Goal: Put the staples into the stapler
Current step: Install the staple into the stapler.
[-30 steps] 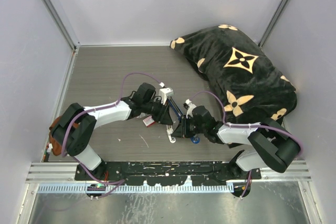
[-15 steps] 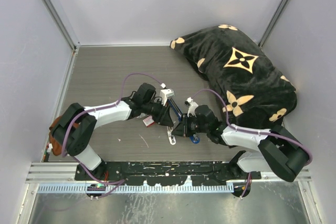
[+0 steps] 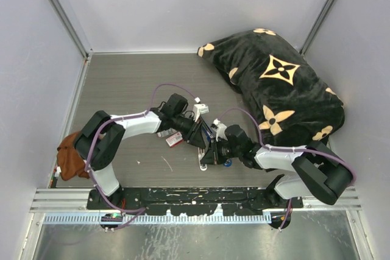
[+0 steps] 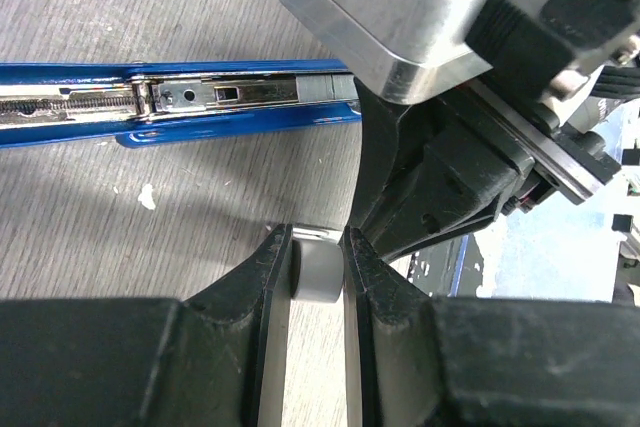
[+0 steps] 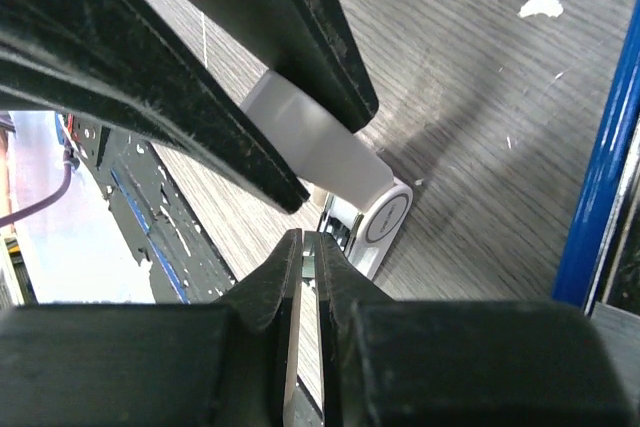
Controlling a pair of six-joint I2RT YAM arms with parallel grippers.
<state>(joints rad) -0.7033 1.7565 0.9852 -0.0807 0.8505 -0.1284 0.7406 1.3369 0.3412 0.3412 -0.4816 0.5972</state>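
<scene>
Even, diffuse overhead light; soft shadows fall on the counter [image 3: 122,83]. In wrist views, nearest parts are dark and blurred; stapler [image 4: 200,97] metal glints; pale washout beyond the counter edge.

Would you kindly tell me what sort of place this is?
Probably a robotics lab work cell: plain grey walls framed in aluminium enclose a wood-grain table, with a left arm and right arm mounted on a metal rail.
</scene>
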